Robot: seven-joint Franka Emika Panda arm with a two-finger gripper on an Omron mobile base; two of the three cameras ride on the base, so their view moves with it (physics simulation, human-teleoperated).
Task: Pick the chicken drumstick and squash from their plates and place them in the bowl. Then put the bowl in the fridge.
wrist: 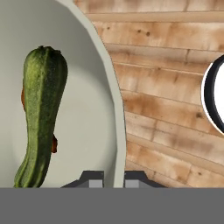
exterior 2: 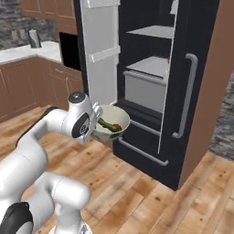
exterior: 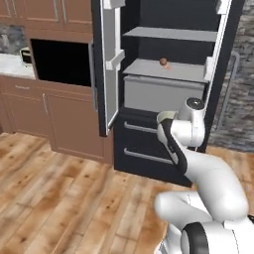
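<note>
A: Start at the fingers [wrist: 113, 177]. What are they doing?

B: Clenched on the rim of the bowl [wrist: 114, 131], one tip inside the wall and one outside. The whole bowl hangs from that single pinch, out over the wooden floor [wrist: 175, 87].

A: So the worry is the rim grip?

B: Yes. My guess is that a thin, glossy wall held at one edge could pivot or slip between the tips, and any tilt would send the contents sliding toward the low side.

A: What is in it?

B: Just beyond the fingers, to one side, the squash [wrist: 41, 113] lies lengthwise across the pale inside: long, dark green, finely speckled, with a blunt stem end. A small reddish-brown bit, probably the chicken drumstick [wrist: 54, 144], peeks from under it.

A: And farther on?

B: The fridge [exterior 2: 151, 91] stands open past the bowl [exterior 2: 111, 122]. Its pale shelves and the grey drawer sit higher than the bowl, I think, so a lift is needed. The rim might catch a shelf edge or the open door [exterior 2: 98, 55]. A small round ball [exterior: 163, 61] already sits on one shelf.
</note>
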